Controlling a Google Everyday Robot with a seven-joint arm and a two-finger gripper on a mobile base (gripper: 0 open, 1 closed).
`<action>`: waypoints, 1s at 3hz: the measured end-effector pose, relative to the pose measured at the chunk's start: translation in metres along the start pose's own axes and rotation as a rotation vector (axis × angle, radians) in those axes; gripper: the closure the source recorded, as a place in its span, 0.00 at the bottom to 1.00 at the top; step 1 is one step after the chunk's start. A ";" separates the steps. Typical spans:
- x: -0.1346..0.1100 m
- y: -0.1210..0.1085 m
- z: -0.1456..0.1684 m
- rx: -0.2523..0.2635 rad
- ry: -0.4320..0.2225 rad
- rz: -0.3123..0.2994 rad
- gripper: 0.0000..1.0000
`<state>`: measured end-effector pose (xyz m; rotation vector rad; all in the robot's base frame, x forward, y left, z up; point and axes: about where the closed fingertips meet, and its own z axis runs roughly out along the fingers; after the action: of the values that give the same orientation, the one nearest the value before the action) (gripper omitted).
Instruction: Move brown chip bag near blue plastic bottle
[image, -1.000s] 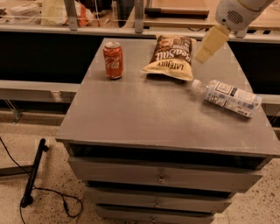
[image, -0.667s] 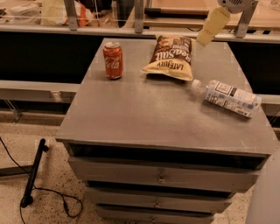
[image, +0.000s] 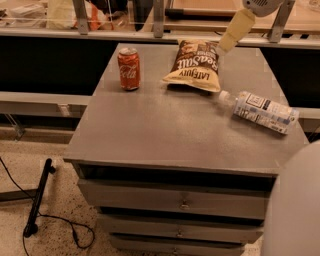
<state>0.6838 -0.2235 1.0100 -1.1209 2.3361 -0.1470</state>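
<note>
The brown chip bag lies flat at the back middle of the grey cabinet top, its yellow band toward the front. The blue plastic bottle lies on its side at the right, its white cap pointing at the bag's front right corner, a short gap between them. My gripper hangs at the top right, raised above the bag's right back corner, holding nothing that I can see.
A red soda can stands upright left of the bag. Drawers front the cabinet. A railed counter runs behind. A black pole and cable lie on the floor at left. A grey robot part fills the lower right corner.
The gripper has moved back a little. A grey robot part has come into view at lower right. Bag, bottle and can have not moved.
</note>
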 end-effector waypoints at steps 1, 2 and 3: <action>-0.002 0.010 0.038 -0.080 0.061 0.117 0.00; 0.002 0.021 0.075 -0.148 0.127 0.209 0.00; 0.012 0.028 0.104 -0.205 0.162 0.287 0.00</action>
<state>0.7118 -0.2005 0.9076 -0.8792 2.6766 0.1137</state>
